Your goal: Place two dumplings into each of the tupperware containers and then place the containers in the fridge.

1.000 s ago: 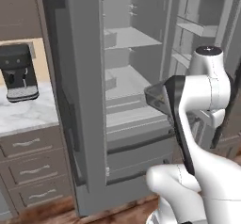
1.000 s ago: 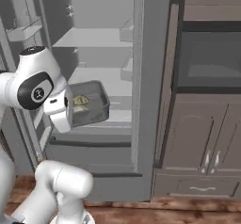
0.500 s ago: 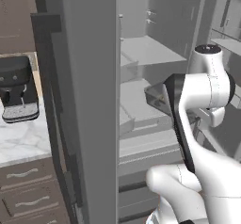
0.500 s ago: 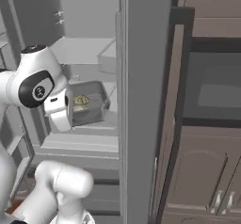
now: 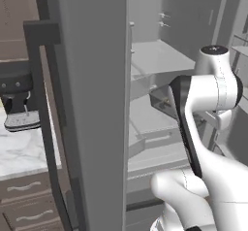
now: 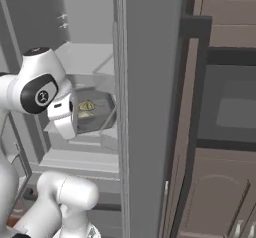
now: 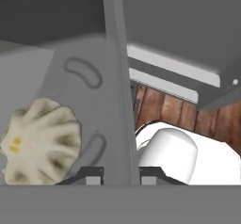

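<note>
The base had rolled closer to the fridge, and the gripper held the grey container with dumplings by its rim, almost inside.

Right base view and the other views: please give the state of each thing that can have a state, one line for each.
Tall grey steel fridge: doors open, pale shelves showing.
Dark grey rectangular container: held up in front of the open fridge, not yet on a shelf.
Beige wrinkled dumplings: lying inside the grey container.
Gripper: shut on the container's rim.
Dark built-in microwave: door closed.
Black coffee machine: standing on the marble counter.
</note>
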You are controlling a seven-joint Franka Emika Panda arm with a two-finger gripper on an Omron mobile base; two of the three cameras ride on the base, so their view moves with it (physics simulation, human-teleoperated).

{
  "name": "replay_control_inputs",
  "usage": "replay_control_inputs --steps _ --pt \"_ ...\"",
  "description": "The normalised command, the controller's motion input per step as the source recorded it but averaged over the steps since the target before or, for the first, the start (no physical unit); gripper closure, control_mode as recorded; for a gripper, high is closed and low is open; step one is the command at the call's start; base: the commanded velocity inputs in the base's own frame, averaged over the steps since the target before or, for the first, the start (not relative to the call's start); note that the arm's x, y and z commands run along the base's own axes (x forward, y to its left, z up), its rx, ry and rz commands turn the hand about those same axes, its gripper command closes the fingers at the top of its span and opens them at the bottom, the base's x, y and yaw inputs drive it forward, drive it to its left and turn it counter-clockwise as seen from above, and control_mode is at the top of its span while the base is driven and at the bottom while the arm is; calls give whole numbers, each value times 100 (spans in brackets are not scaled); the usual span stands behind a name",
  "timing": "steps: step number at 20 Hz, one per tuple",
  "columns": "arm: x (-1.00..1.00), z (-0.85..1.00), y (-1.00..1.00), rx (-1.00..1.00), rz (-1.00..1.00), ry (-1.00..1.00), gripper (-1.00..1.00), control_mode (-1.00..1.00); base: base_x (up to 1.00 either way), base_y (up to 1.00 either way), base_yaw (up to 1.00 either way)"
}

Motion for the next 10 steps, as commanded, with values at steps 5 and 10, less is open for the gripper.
replay_control_inputs --steps 5,10 --pt "0 0 0 0 0 0 100 100 63 -8 10" --pt "0 0 0 0 0 0 100 100 62 -8 17"
